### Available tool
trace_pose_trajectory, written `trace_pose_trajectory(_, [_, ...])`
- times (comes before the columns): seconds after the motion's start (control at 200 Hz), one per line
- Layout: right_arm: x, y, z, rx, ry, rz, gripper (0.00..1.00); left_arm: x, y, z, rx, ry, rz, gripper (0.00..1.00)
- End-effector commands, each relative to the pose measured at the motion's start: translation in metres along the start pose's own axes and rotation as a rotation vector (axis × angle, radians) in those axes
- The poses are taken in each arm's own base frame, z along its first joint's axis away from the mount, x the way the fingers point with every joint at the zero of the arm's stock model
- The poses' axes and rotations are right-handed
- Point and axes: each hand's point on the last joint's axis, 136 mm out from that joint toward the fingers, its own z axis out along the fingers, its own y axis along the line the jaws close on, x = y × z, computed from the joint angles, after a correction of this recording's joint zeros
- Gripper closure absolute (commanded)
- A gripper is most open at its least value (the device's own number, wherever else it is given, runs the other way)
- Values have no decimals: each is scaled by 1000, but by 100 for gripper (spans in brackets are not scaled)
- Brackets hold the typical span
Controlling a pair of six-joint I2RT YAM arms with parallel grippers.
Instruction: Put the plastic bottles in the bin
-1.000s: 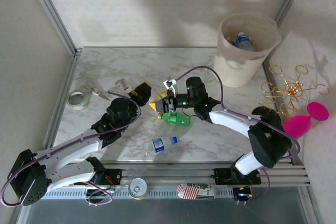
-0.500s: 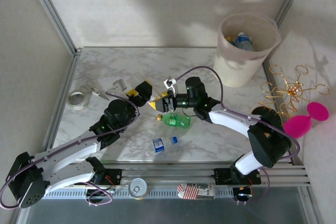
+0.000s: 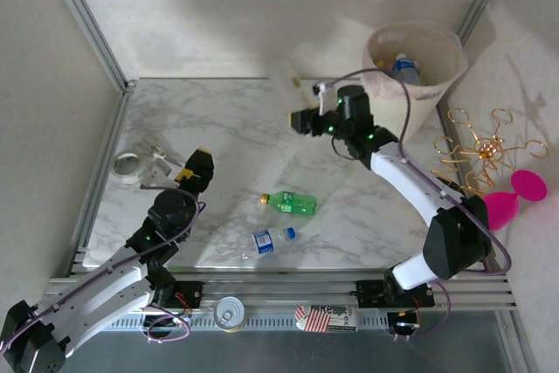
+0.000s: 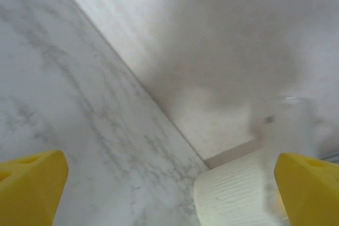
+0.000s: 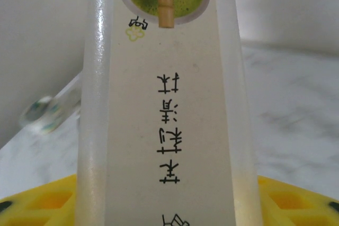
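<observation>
Arms are now standing well apart, where a second ago both grippers were crowding together at mid-table. The right gripper (image 3: 300,116) is sitting higher and farther back, near the bin (image 3: 397,118), and is clamping a pale-labelled bottle (image 3: 283,76). In the right wrist view, that bottle (image 5: 169,104) is rising between the yellow fingers (image 5: 47,205). The left gripper (image 3: 196,169) is lying drawn back toward the near left, its jaws gaping wide instead of narrow. The green bottle (image 3: 291,203) is lying unmoved on the table (image 3: 227,120), with a clear bottle (image 3: 272,238) just nearer. More bottles (image 3: 403,67) are sitting inside the bin. A tape roll (image 3: 127,166) is resting left of the left gripper. A pink goblet (image 3: 509,198) and a gold wire stand (image 3: 480,150) are standing right of the bin. The right arm's purple cable (image 3: 384,76) is arching across the bin's front.
</observation>
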Motion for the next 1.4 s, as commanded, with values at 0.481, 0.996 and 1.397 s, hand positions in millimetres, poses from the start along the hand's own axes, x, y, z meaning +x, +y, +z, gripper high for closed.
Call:
trace_pose_trajectory(0.481, [-140,-199,-116,742,-280,20,54,53,16,12,-8,238,58,0])
trace_pose_trajectory(0.996, [-113,-281,-98,809,-104,125,41,122,-6,35,21,550,196,0])
trace_pose_trajectory(1.397, [-161,-238,-135,773,-250,74,1,126,-12,36,32,592,270,0])
